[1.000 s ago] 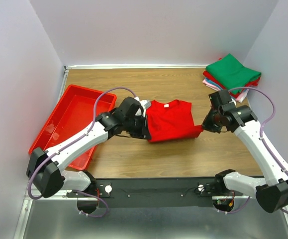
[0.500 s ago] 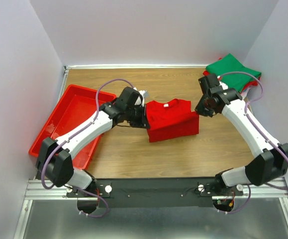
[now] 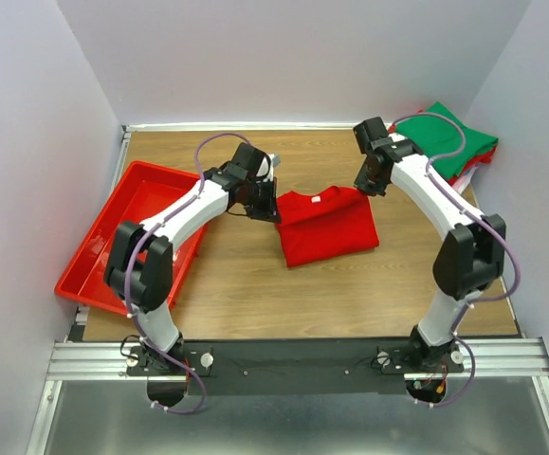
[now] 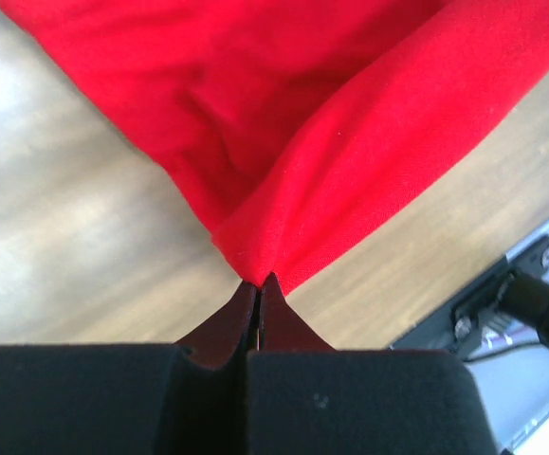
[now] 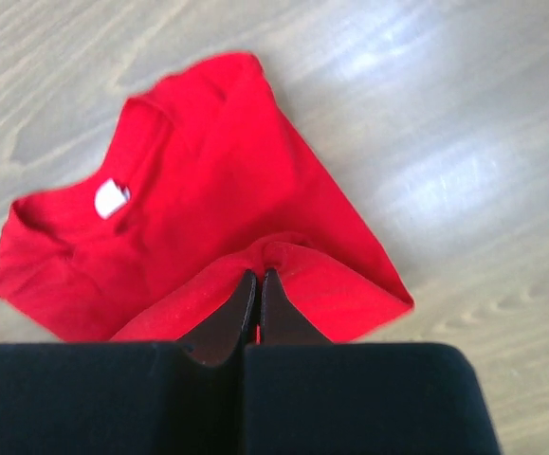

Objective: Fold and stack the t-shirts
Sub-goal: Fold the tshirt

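A bright red t-shirt [image 3: 326, 227] lies partly folded mid-table, its white neck tag [image 5: 111, 197] facing up. My left gripper [image 3: 272, 210] is shut on the shirt's left edge; in the left wrist view the cloth [image 4: 350, 123] bunches at the fingertips [image 4: 258, 284]. My right gripper [image 3: 364, 188] is shut on the shirt's right upper edge; in the right wrist view a fold of red cloth [image 5: 321, 284] sits at the tips [image 5: 258, 275]. A stack of folded t-shirts [image 3: 445, 142], green on top, sits at the back right corner.
A red plastic tray [image 3: 132, 232] lies at the left of the wooden table [image 3: 255, 294]. White walls close in the left, back and right sides. A black rail [image 3: 293, 358] runs along the near edge.
Both grippers have carried the shirt's lower edge away from me, toward the collar. The shirt now lies shorter and doubled over. Both arms reach farther back.
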Motion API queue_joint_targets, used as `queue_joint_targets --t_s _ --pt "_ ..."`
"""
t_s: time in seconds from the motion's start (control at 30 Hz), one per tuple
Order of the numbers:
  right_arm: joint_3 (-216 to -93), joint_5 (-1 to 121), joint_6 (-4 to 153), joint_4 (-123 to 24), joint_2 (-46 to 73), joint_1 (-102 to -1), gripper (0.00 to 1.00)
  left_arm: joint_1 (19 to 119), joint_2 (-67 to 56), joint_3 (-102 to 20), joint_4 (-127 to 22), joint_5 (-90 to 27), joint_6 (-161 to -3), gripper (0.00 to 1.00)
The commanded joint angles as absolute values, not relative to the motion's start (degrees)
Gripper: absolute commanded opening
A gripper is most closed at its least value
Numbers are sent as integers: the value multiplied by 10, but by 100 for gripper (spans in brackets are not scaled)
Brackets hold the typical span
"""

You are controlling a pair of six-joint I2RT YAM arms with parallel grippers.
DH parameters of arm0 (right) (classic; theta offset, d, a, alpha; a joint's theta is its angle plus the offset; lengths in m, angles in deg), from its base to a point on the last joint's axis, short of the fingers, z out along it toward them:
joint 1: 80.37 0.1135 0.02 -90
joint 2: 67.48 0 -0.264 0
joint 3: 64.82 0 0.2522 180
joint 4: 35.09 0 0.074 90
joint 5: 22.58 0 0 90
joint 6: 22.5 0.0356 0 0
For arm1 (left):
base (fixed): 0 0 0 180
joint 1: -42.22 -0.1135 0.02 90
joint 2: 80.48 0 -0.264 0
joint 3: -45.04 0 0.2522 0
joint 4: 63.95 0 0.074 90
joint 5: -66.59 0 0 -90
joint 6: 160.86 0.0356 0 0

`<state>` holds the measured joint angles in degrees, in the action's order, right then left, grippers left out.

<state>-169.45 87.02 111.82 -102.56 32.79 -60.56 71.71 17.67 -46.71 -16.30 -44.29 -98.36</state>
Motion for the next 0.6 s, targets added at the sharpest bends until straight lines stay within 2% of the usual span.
queue_joint_targets --t_s 0.0,0.07,0.1,0.17,0.2,0.23,0.3,0.4,0.57 --pt "-1763 914 1094 -1002 388 -617 1 688 216 -504 -139 -455 -956 0" --pt "-1790 912 1086 -998 435 -620 1 668 245 -520 -142 -456 -956 0" --pt "-1823 912 1085 -996 454 -624 1 661 268 -539 -142 -459 -956 8" --pt "-1867 892 1079 -993 512 -633 8 643 289 -555 -150 -451 -959 32" --pt "-1889 883 1078 -994 531 -638 34 636 301 -587 -147 -447 -959 48" --pt "-1911 876 1071 -993 545 -643 50 630 320 -605 -143 -442 -959 53" --pt "-1982 848 1054 -994 578 -645 74 615 342 -668 -122 -419 -959 67" --pt "-2032 822 1041 -992 591 -649 87 608 355 -735 -98 -408 -946 75" --pt "-1978 786 1028 -977 558 -668 90 608 353 -731 -98 -423 -940 75"
